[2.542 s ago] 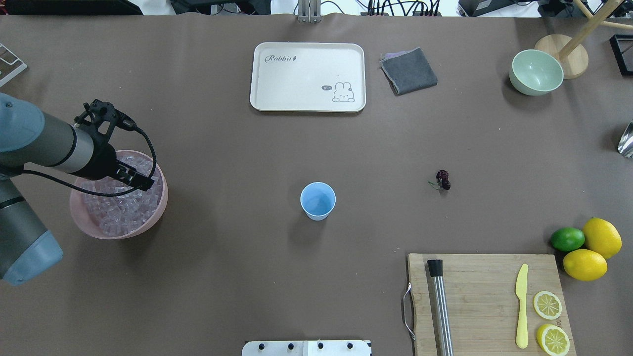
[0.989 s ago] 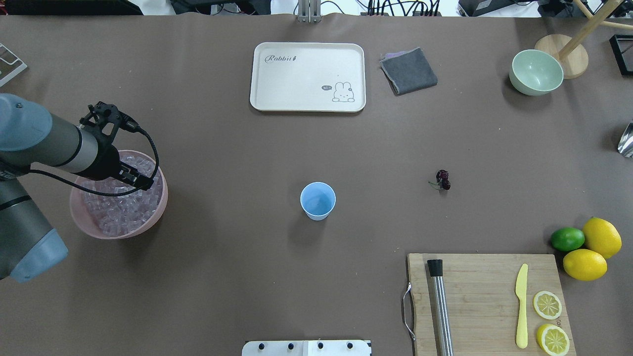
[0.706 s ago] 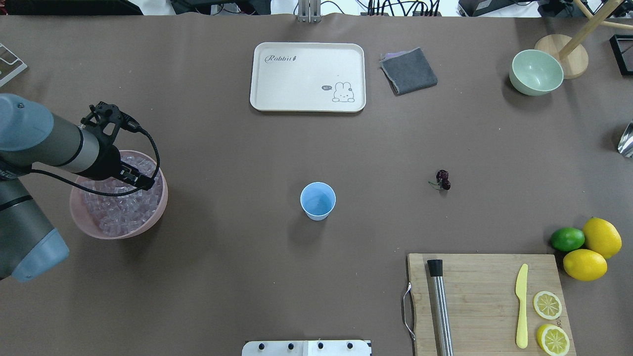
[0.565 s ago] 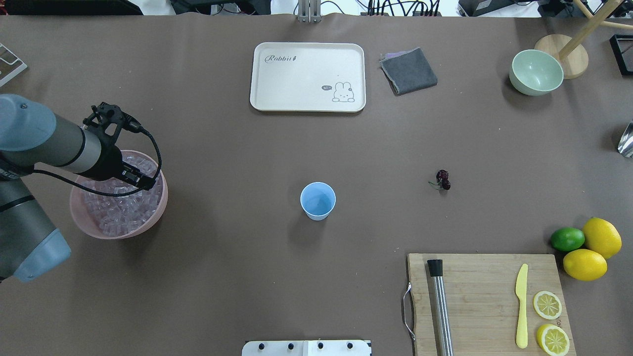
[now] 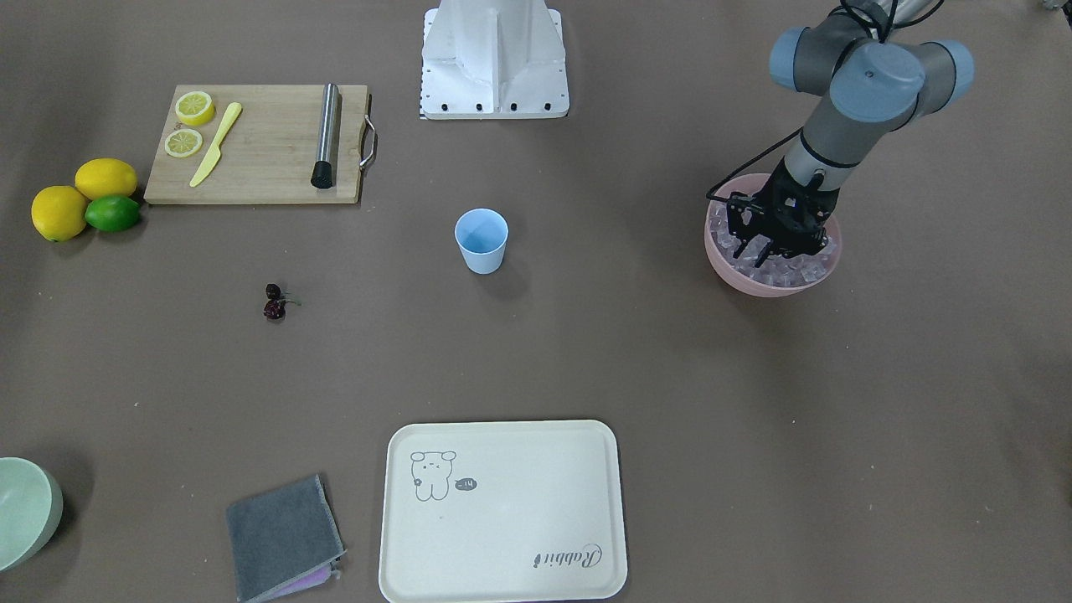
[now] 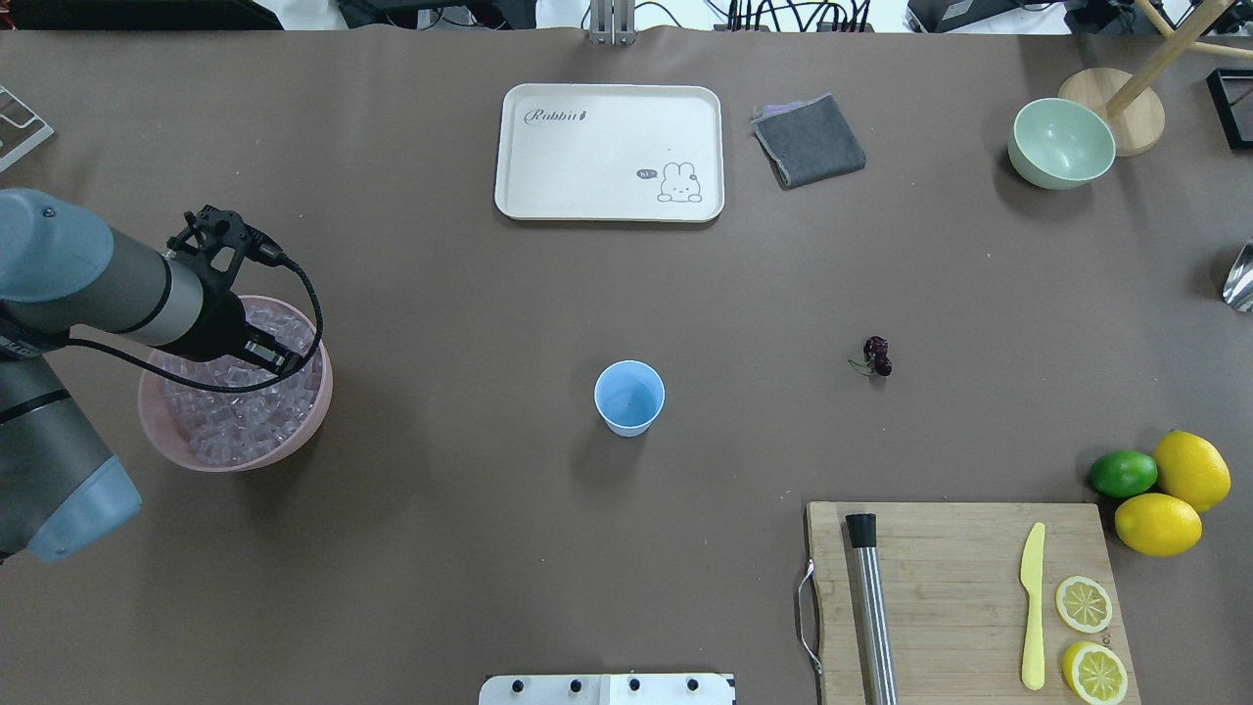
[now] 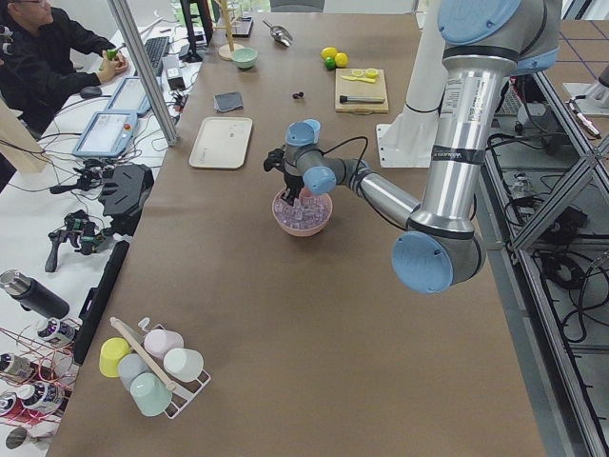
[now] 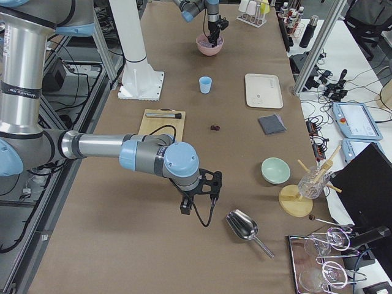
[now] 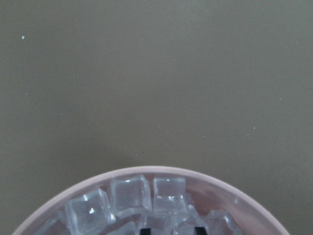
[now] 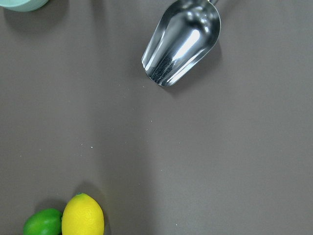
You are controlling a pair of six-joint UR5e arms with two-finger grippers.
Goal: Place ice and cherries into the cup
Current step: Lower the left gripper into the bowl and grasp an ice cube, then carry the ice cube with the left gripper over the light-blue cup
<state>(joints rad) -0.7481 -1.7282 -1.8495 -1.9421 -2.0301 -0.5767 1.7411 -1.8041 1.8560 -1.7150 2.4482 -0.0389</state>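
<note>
The left gripper [image 5: 754, 249] reached down into the pink bowl [image 5: 758, 286], which stood toward the left end of the table [image 5: 670, 352], about midway between its long edges. The bowl was heaped with ice [image 5: 797, 268], and the black fingertips [image 9: 145, 230] were sunk among the top cubes near the bowl's far rim. In the wrist view the two tips stood a narrow gap apart with cubes crowding round them. Whether they pinched one or merely rested there, I cannot tell.

The blue cup [image 5: 481, 240] stood upright at the middle of the table, with nothing to be seen inside it. The cherries [image 5: 274, 302] lay on the bare surface, well apart from the cup on its right-hand side.

The right gripper [image 8: 185, 205] hung over the right end of the table near a metal scoop [image 10: 182, 44] – only the side view showed it, so I cannot tell how its fingers stood. Its camera also caught a lemon [image 10: 83, 214] touching a lime [image 10: 43, 223].

A cutting board [image 5: 268, 142] lay along the robot's edge. A cream tray [image 5: 519, 469] and a folded grey cloth [image 5: 280, 536] lay along the far edge.
</note>
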